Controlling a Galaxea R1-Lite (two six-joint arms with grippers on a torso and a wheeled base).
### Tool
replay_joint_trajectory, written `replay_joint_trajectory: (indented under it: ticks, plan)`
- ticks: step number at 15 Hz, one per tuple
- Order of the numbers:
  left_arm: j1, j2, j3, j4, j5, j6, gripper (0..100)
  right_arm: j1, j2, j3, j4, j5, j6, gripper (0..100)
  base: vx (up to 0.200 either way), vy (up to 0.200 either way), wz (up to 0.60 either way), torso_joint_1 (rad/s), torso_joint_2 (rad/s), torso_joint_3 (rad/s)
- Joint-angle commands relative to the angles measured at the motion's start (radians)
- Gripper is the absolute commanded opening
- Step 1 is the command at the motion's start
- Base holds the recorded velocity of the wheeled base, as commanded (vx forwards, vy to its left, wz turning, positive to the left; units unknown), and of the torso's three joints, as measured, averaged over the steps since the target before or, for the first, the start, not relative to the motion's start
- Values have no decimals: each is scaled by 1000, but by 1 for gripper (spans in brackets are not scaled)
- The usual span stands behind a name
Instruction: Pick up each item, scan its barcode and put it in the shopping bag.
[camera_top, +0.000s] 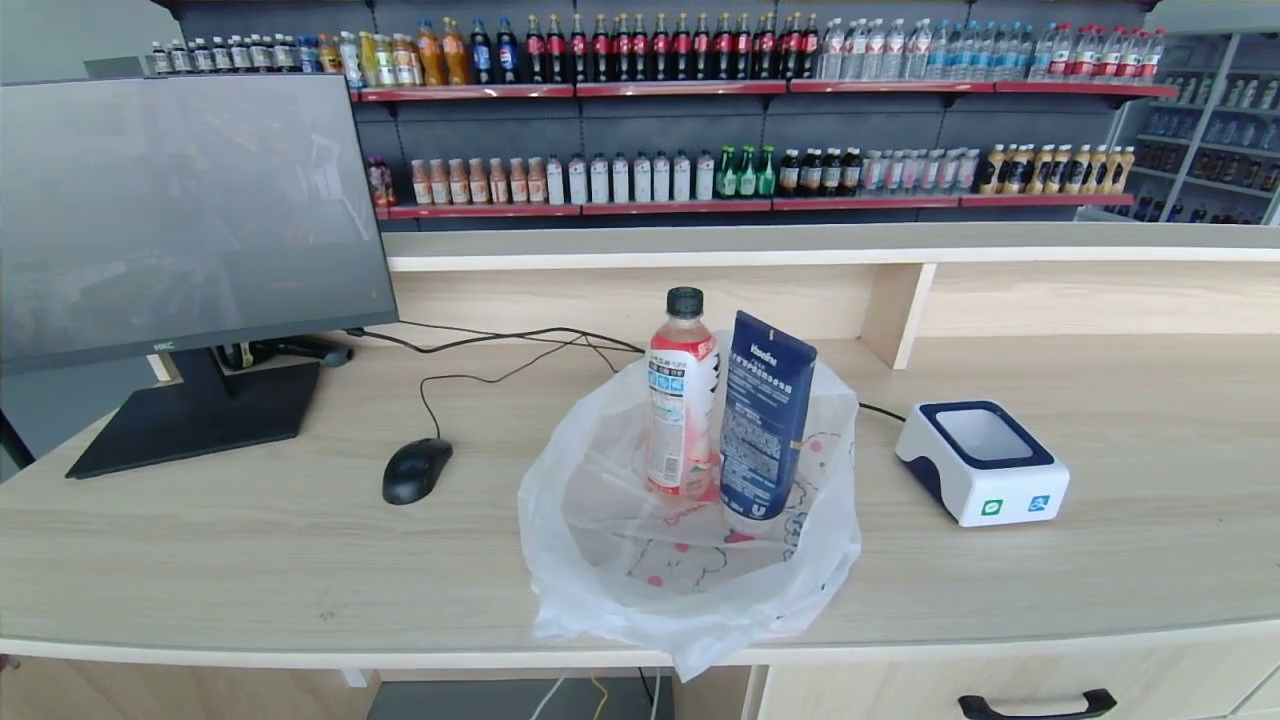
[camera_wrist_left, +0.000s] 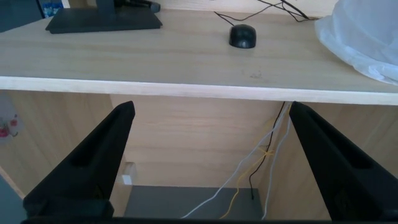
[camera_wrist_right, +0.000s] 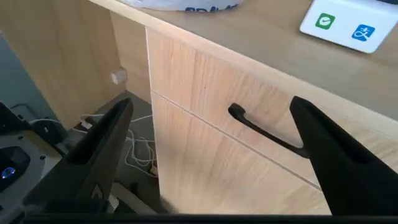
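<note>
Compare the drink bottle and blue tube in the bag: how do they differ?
The drink bottle is see-through pink, round, black cap on top; the blue tube is opaque, flattened, standing cap-down. The drink bottle reaches higher than the blue tube. Both stand upright, side by side, in the shopping bag.

shop checkout | drink shelves (camera_top: 760, 60) | counter (camera_top: 250, 540) | scanner (camera_top: 982, 462) | monitor (camera_top: 180, 210)

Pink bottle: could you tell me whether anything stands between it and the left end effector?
Yes: the left end effector sits in front of the counter edge, and the bag surrounds the bottle.
</note>
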Motion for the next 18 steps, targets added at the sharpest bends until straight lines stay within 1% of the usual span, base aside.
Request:
replay_joint_trajectory:
  ticks: [1, 2, 6, 7, 9, 10, 11, 13, 14, 18]
  plan:
    - [0, 0, -1, 0, 2, -12, 100, -183, -174, 5, 76, -30, 57, 100, -200, 0, 0, 2, 12, 7]
    - [0, 0, -1, 0, 1, -14, 100, -180, -171, 5, 77, -61, 77, 100, -200, 0, 0, 7, 2, 2]
    - [0, 0, -1, 0, 4, -28, 100, -182, -170, 5, 80, -76, 103, 100, -200, 0, 0, 9, 1, 6]
    - [0, 0, -1, 0, 4, -26, 100, -197, -154, 5, 80, -76, 98, 100, -200, 0, 0, -7, -2, -2]
    - [2, 0, -1, 0, 4, -28, 100, -262, -147, 5, 80, -76, 101, 100, -200, 0, 0, 0, 0, 2]
    - [2, 0, -1, 0, 4, -29, 100, -315, -148, 5, 80, -76, 108, 100, -200, 0, 0, 2, 2, 2]
    - [0, 0, -1, -1, 4, -23, 100, -315, -150, 5, 80, -74, 120, 100, -200, 0, 0, 2, -2, 2]
    - [0, 0, -1, 0, 2, -17, 100, -315, -150, 5, 82, -76, 123, 100, 0, 0, 0, 0, 0, 0]
    - [2, 0, -1, 0, 2, -20, 100, -315, -150, 5, 80, -76, 123, 100, 0, 0, 0, 0, 0, 0]
    - [0, 0, -1, 0, 4, -20, 100, -315, -150, 5, 82, -71, 109, 100, 0, -200, 0, 12, 7, 1]
